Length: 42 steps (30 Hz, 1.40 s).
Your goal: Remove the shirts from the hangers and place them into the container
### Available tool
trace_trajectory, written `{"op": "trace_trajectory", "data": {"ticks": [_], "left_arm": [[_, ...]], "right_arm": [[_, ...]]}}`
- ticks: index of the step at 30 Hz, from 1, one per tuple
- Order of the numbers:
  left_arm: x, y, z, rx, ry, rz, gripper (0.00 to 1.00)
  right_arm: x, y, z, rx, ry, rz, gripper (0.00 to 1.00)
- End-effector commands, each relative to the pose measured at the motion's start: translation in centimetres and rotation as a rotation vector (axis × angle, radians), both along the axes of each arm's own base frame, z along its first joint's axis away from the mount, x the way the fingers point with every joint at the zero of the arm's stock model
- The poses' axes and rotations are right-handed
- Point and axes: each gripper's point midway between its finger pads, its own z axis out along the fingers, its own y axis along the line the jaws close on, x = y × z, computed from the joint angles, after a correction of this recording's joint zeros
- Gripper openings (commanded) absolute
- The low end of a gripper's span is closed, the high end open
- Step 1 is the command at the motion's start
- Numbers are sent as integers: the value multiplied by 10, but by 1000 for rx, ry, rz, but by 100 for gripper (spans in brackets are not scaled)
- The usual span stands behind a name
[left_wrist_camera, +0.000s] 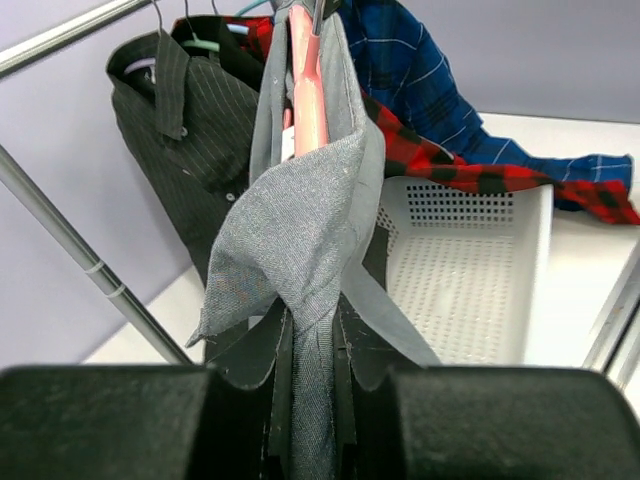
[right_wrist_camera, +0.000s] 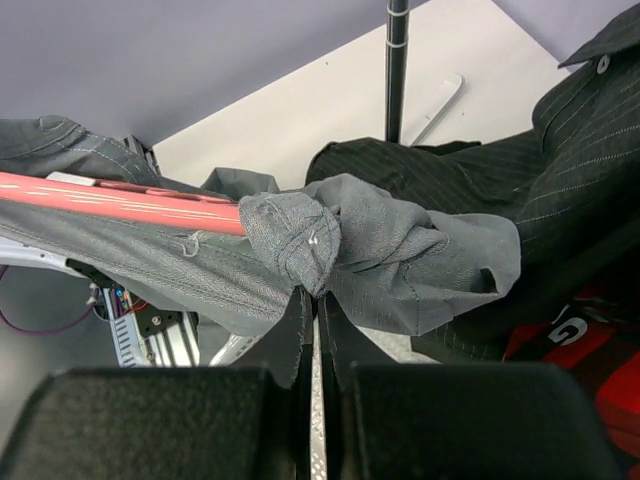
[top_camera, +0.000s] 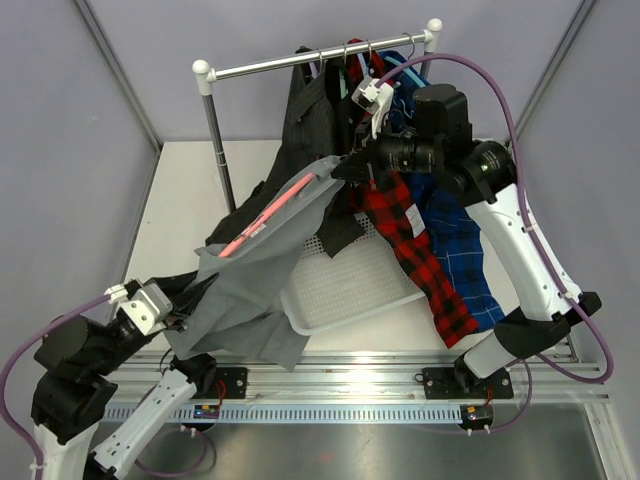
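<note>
The grey shirt (top_camera: 255, 290) is stretched slantwise over the table between both grippers, with a pink hanger (top_camera: 265, 220) still inside it. Low on the left, my left gripper (top_camera: 178, 322) is shut on a bunched strip of its fabric (left_wrist_camera: 310, 210), which fills the gap between the jaws (left_wrist_camera: 312, 350). Near the rail, my right gripper (top_camera: 345, 170) is shut, its tips (right_wrist_camera: 318, 300) pinching a knot of the grey shirt (right_wrist_camera: 400, 250) at the end of the pink hanger (right_wrist_camera: 120, 200). The white mesh container (top_camera: 340, 300) lies below the shirt.
The steel rail (top_camera: 300, 62) at the back still carries a black striped shirt (top_camera: 310, 120), a red-and-black plaid shirt (top_camera: 415, 250) and a blue plaid shirt (top_camera: 460, 250). Both plaid shirts trail down past the container's right side. The rail's post (right_wrist_camera: 397, 70) stands behind the grey shirt.
</note>
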Motion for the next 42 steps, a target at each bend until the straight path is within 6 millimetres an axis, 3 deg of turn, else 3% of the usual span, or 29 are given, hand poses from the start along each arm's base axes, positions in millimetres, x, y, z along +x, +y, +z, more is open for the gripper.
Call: {"op": "trace_trajectory", "data": {"ticks": [1, 8, 11, 13, 16, 19, 20, 21, 24, 26, 27, 29, 30, 32, 36, 37, 38, 42], "left_arm": [[-54, 26, 64, -231, -201, -36, 0], [-63, 24, 83, -351, -208, -95, 0], [-70, 26, 91, -406, -213, -123, 0], [-65, 28, 93, -435, -197, -110, 0], [-48, 32, 93, -510, -136, -53, 0], [-34, 37, 96, -577, -110, -4, 0], [-32, 37, 96, -588, -101, 3, 0], [-30, 37, 97, -602, -89, 3, 0], [-27, 32, 101, -606, -51, -10, 0], [-23, 28, 106, -616, -21, -15, 0], [-22, 26, 106, -626, 5, -24, 0], [-20, 23, 109, -632, 34, -31, 0], [-20, 21, 109, -638, 48, -36, 0], [-20, 20, 110, -646, 58, -44, 0], [-22, 15, 110, -669, 77, -79, 0], [-22, 15, 111, -672, 77, -84, 0], [-22, 15, 112, -677, 78, -85, 0], [-22, 18, 111, -686, 78, -71, 0]], "right_arm": [[115, -114, 15, -118, -227, -587, 0], [147, -111, -43, -156, -95, -598, 0], [157, -106, -56, -124, -30, -564, 0], [151, -92, -60, -107, -3, -474, 0], [112, -53, -55, -40, -2, -137, 3], [91, -47, -43, -12, -82, -20, 40], [79, -49, -27, 6, -135, -10, 61], [79, -50, -17, 22, -205, -9, 69], [50, -50, -23, 13, -296, 108, 80], [18, -38, -28, 52, -300, 315, 82], [-5, -33, -33, 100, -312, 463, 93], [-20, -26, -35, 146, -301, 567, 99], [-20, -20, -31, 156, -289, 562, 99], [0, -7, -32, 117, -273, 459, 99], [42, 5, -2, 192, -182, 252, 99], [51, 11, -6, 198, -151, 225, 98], [48, 19, 6, 216, -145, 222, 98], [55, 35, 12, 262, -82, 188, 93]]}}
